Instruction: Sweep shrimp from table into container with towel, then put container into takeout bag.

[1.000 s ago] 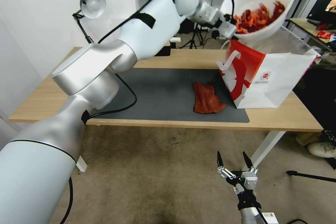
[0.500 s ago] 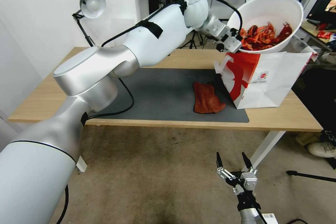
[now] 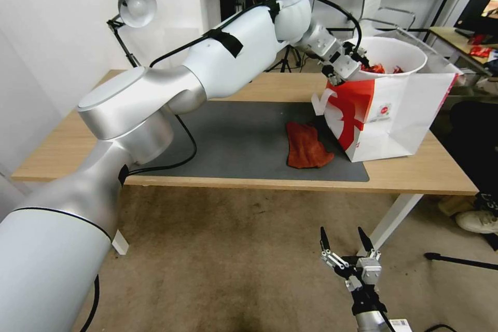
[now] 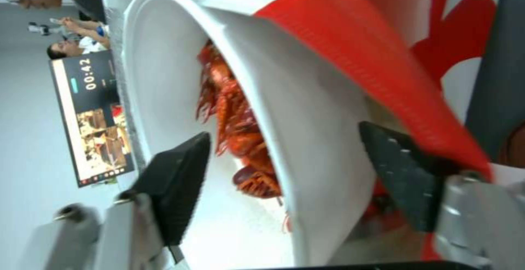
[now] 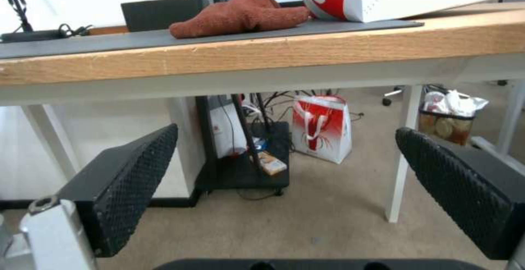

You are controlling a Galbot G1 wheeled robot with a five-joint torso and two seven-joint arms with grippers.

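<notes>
The white container (image 3: pixel 394 54) sits low in the open mouth of the red-and-white takeout bag (image 3: pixel 394 119), which stands at the right end of the table (image 3: pixel 404 176). Red shrimp (image 3: pixel 381 68) lie inside the container. My left gripper (image 3: pixel 346 65) is at the container's near rim. In the left wrist view its jaws stand apart astride the container (image 4: pixel 164 56) wall, one finger inside by the shrimp (image 4: pixel 235 130), one outside against the bag (image 4: pixel 383 56). The rust-brown towel (image 3: pixel 307 145) lies on the mat beside the bag. My right gripper (image 3: pixel 343 241) hangs open below the table's front edge.
A dark grey mat (image 3: pixel 238 135) covers the table's middle. A desk lamp (image 3: pixel 134 6) stands at the back left. A black box (image 5: pixel 161 11) sits behind the towel (image 5: pixel 240 13). Under the table stand another red-and-white bag (image 5: pixel 321 128) and a bin (image 5: pixel 451 118).
The container has come down from a tilted position above the bag and settled level into the bag's mouth. The left gripper moved little. The right arm stayed put.
</notes>
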